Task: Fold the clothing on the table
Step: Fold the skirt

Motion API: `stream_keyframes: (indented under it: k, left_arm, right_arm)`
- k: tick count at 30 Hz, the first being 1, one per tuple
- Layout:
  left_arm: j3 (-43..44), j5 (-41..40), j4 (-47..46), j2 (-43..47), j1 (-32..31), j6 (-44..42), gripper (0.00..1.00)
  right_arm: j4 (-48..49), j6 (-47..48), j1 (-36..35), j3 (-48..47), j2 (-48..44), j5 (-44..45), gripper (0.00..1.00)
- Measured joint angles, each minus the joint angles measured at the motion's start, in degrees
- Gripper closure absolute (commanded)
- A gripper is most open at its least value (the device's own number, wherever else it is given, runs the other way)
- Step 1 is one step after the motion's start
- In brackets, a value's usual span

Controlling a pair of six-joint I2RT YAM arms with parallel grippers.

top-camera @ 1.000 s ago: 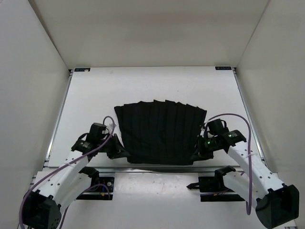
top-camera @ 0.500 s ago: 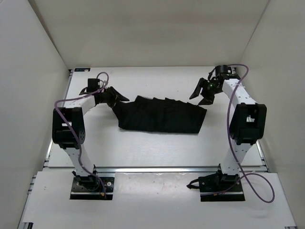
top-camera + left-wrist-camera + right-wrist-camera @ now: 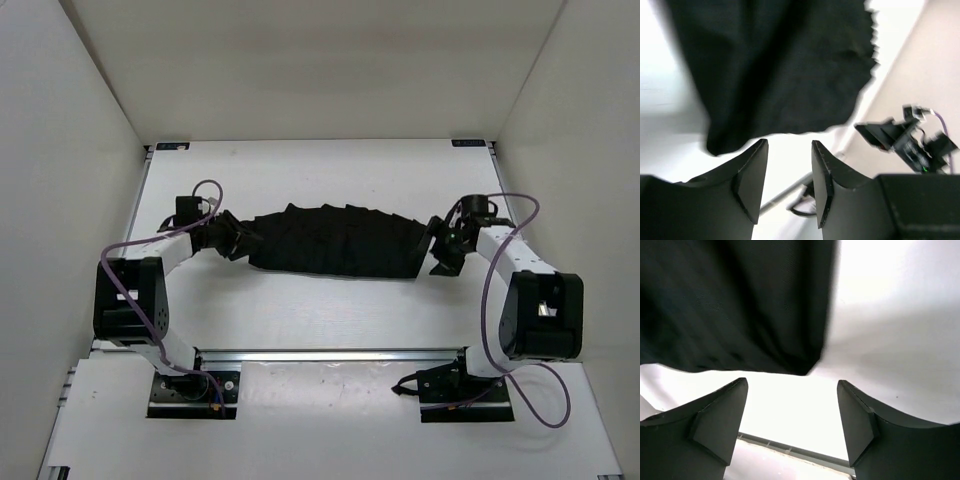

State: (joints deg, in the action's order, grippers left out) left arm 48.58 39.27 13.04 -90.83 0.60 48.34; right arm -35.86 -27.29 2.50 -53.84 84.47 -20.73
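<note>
The clothing [image 3: 335, 243] is a black pleated garment lying as a folded band across the middle of the white table [image 3: 320, 170]. My left gripper [image 3: 237, 242] sits at the band's left end, open, with nothing between its fingers. In the left wrist view the clothing [image 3: 780, 65] lies just beyond the open left gripper [image 3: 789, 146]. My right gripper [image 3: 440, 252] is at the band's right end, also open and empty. The right wrist view has a corner of the clothing [image 3: 735, 305] ahead of the wide-open right gripper [image 3: 792, 383], not touching it.
White enclosure walls [image 3: 70, 180] stand on three sides of the table. Aluminium rails run along the left edge [image 3: 122, 255] and the near edge [image 3: 330, 353]. The right arm [image 3: 910, 142] shows in the left wrist view beyond the clothing.
Both grippers carried the near hem from the near edge over to the far side, folding the clothing into a band. They then opened, let go and drew back to its ends.
</note>
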Motion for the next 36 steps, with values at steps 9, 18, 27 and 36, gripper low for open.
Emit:
stream_keyframes:
  k: [9, 18, 27, 36]
  left_arm:
    - [-0.94, -9.64, 2.4, -6.08, -4.57, -4.09, 0.51]
    - [0.96, -10.88, -0.5, -9.94, -9.68, -2.97, 1.0]
    - [-1.05, -9.05, -7.61, -11.47, -21.14, 2.62, 1.0]
    - [-0.94, -8.33, -10.16, -12.48, -21.59, 6.29, 1.0]
  right_arm:
    - [8.09, -6.84, -1.99, 6.56, 4.66, 0.5, 0.36]
    - [13.9, -5.99, 3.23, 6.03, 10.23, -5.25, 1.0]
    - [-3.13, 4.72, 2.73, -11.93, 9.94, 11.17, 0.99]
    - [-1.97, 3.28, -31.93, -25.44, 10.78, 17.7, 1.0]
